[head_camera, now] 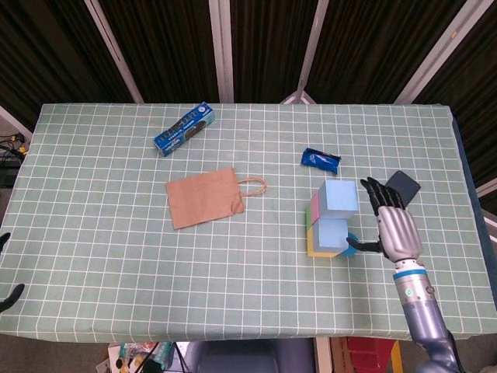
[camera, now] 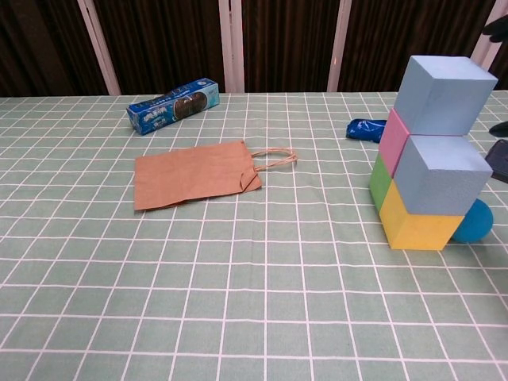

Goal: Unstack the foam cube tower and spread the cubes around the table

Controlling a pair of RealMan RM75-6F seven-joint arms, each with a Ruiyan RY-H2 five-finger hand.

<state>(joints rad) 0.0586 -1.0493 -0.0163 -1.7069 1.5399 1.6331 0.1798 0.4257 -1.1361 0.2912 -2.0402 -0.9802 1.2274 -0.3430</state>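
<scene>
Right hand (head_camera: pixel 394 225) just right of stacked pastel foam cube tower (head_camera: pixel 332 217), fingers (head_camera: pixel 377 194) spread wide, holding nothing; tower lies leftward, upright. Left hand (head_camera: pixel 6 289) far off.

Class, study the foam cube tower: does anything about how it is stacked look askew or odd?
No. The top blue cube sits squarely on the pink cube, behind the blue cube below. A blue ball is tucked against the yellow cube at the base.

head: high, looking down | chest: low, near | shared: table (head_camera: pixel 116 256)
</scene>
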